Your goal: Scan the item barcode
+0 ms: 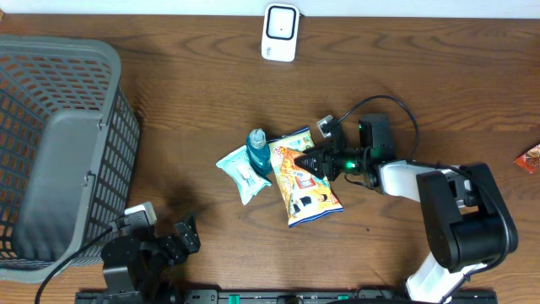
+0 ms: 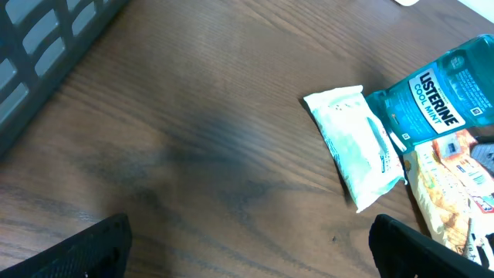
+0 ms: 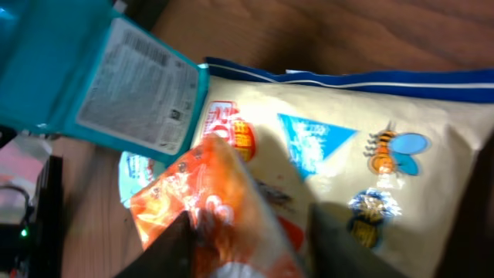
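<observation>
My right gripper (image 1: 314, 160) is low over a cream and blue snack bag (image 1: 308, 190) in the middle of the table. In the right wrist view a crinkled orange packet (image 3: 208, 193) fills the gap between the two dark fingers of that gripper (image 3: 247, 247), which is closing on it above the snack bag (image 3: 370, 139). No barcode shows on the orange packet. A teal Listerine bottle (image 1: 258, 152) stands just left, its back label facing the wrist camera (image 3: 131, 93). My left gripper (image 1: 186, 234) rests open at the front left, its jaws wide over bare wood (image 2: 255, 262).
A white scanner-like device (image 1: 280, 32) stands at the back edge. A grey mesh basket (image 1: 59, 152) fills the left side. A pale wipes pack (image 1: 240, 171) lies beside the bottle. A red packet (image 1: 530, 158) sits at the far right edge.
</observation>
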You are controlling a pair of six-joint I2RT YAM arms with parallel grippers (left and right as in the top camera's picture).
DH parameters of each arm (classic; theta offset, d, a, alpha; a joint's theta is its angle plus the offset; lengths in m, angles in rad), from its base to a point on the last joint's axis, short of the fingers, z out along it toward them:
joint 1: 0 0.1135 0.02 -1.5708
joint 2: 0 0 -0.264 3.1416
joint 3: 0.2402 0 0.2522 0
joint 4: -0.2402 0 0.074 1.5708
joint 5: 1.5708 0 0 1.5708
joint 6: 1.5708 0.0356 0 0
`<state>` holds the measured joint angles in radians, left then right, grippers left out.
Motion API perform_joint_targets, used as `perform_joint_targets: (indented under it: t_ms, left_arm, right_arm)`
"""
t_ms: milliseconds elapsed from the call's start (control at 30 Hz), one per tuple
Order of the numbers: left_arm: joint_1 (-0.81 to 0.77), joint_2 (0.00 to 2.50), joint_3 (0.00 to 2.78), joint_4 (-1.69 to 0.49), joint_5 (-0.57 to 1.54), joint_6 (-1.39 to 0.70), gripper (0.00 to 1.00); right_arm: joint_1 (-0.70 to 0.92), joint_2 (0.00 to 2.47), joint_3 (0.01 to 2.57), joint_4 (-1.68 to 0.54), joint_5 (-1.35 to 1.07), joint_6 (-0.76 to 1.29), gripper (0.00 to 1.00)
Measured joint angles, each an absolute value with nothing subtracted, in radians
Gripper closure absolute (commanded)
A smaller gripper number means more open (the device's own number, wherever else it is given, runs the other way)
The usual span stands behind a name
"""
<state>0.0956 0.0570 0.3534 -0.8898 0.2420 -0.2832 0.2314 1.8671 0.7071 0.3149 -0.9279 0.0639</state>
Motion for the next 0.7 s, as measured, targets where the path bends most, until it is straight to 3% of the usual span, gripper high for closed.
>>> perform_joint_targets:
  t_ms: [100, 433, 700]
  left_arm:
    - [0.096, 0.057, 0.353, -0.890, 0.242, -0.283, 0.02]
    - [0.096, 0.057, 0.353, -0.890, 0.242, -0.283, 0.02]
    - [0.096, 0.057, 0.353, -0.890, 0.242, -0.283, 0.02]
  right_arm:
    - [0.231, 1.902, 0.715, 0.326, -0.929, 0.060, 0.99]
    - [0.198, 1.927, 0.719, 0.450, -0.951, 0.274, 0.99]
    - [0.077, 1.747, 0.717, 0.438, -0.978, 0.497, 0.99]
